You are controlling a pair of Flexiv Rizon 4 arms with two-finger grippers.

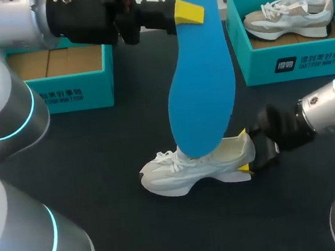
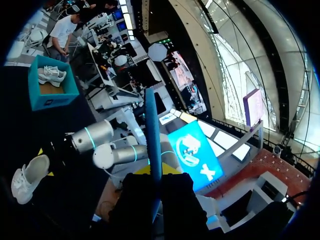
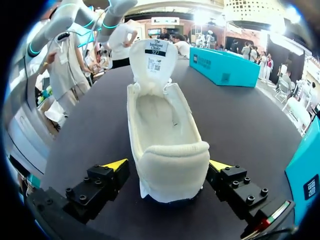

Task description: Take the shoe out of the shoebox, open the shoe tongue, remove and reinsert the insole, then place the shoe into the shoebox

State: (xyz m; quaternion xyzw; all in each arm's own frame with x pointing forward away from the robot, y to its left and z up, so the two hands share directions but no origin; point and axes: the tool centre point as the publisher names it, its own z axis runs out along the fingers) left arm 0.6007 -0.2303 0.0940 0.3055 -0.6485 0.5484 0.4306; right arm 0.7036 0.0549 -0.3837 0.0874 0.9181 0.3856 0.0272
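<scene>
Insole out, held above the shoe; shoe on the worktop.
Left end effector (image 1: 186, 12) pinches the blue insole (image 1: 201, 79) around its middle; the insole hangs down, its lower end in front of the shoe's (image 1: 190, 168) opening. The shoe sits upright on the dark worktop (image 1: 97, 145), well apart from both boxes. Its tongue (image 3: 152, 57) is pulled up. Right end effector (image 1: 244, 151) is spread astride the heel, with a gap on one side. Left box (image 1: 73, 91) shows only a cardboard floor. Right box (image 1: 294, 65) holds a second shoe (image 1: 288, 18).
</scene>
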